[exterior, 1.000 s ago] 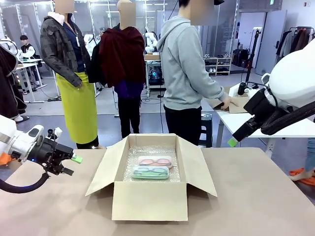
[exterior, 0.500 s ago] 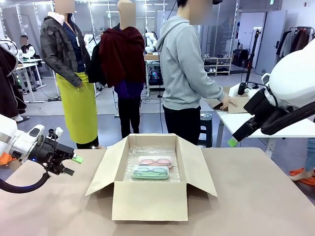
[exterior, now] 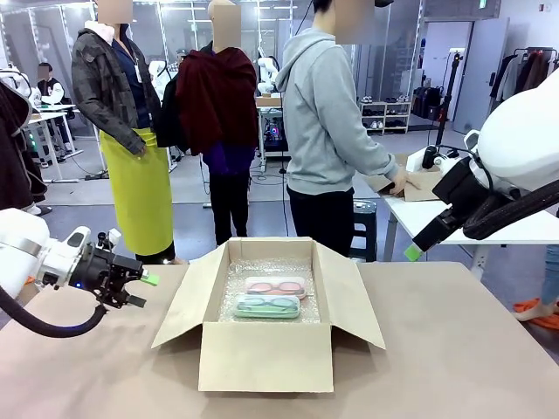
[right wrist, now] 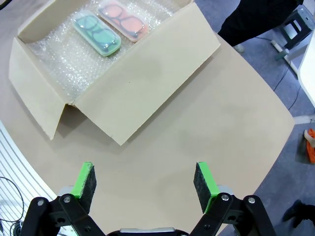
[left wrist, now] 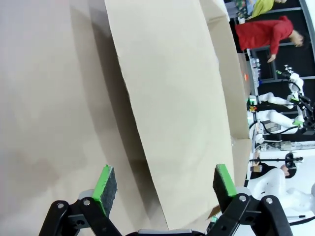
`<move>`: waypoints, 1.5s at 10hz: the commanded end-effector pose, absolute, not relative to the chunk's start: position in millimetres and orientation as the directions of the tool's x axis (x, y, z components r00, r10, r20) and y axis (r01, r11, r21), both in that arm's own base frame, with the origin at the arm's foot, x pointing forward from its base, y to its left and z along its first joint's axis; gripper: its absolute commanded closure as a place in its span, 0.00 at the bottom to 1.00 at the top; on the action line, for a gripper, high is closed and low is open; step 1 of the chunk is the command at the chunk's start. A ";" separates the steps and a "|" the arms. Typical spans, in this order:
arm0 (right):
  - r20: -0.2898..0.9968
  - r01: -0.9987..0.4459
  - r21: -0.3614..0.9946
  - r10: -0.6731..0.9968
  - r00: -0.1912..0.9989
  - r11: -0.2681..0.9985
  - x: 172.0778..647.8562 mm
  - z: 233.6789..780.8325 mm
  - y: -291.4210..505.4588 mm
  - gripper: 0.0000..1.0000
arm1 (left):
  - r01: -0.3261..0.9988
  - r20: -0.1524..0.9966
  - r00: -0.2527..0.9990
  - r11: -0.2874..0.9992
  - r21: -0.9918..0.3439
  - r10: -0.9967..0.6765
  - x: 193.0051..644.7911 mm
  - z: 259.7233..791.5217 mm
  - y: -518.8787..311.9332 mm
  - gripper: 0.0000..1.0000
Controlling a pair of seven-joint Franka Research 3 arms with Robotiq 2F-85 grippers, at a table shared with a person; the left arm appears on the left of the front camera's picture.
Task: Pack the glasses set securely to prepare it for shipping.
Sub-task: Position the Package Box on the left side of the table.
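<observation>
cases: pink case (exterior: 275, 286) and green case (exterior: 267, 305) lie side by side on bubble wrap (exterior: 262, 271) in open box (exterior: 262, 353) | left end effector (exterior: 140, 289) released, just beside left flap (exterior: 188, 297), nearer | right end effector (right wrist: 144, 183) released, raised well apart | flap's long axis runs front-to-back
</observation>
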State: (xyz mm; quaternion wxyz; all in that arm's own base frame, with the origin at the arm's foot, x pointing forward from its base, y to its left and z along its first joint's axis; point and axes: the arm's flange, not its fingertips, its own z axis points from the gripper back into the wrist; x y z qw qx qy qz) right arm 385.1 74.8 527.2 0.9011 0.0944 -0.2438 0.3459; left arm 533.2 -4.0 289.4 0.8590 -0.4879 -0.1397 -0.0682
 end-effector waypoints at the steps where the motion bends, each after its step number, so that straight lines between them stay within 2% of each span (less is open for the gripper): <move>1: 0.495 -0.656 0.011 0.566 0.660 0.755 385.0 530.1 77.7 0.00 | 0.263 0.317 0.947 0.457 -0.849 0.043 547.9 267.4 -3.9 0.00; 6: 0.495 -0.656 0.011 0.566 0.660 0.755 385.0 530.1 77.7 0.00 | 0.252 0.280 0.958 0.301 -0.920 0.053 550.0 239.9 -25.2 0.00; 10: 0.495 -0.656 0.011 0.566 0.660 0.755 385.0 530.1 77.7 0.00 | 0.208 0.224 0.974 0.254 -0.945 0.036 549.1 239.3 -41.8 0.00; 11: 0.495 -0.656 0.011 0.566 0.660 0.755 385.0 530.1 77.7 0.00 | 0.200 0.211 0.977 0.235 -0.951 0.025 548.3 240.8 -43.2 0.27; 12: 0.495 -0.656 0.011 0.566 0.660 0.755 385.0 530.1 77.7 0.00 | 0.189 0.196 0.980 0.216 -0.958 0.012 548.0 241.7 -42.3 0.60; 13: 0.495 -0.656 0.011 0.566 0.660 0.755 385.0 530.1 77.7 0.00 | 0.190 0.198 0.980 0.197 -0.962 0.026 548.8 243.4 -37.3 0.86; 14: 0.495 -0.656 0.011 0.566 0.660 0.755 385.0 530.1 77.7 0.00 | 0.193 0.198 0.980 0.174 -0.966 0.016 548.3 246.6 -31.1 1.00; 15: 0.495 -0.656 0.011 0.566 0.660 0.755 385.0 530.1 77.7 0.00 | 0.198 0.205 0.978 0.159 -0.967 0.031 547.2 251.3 -24.4 1.00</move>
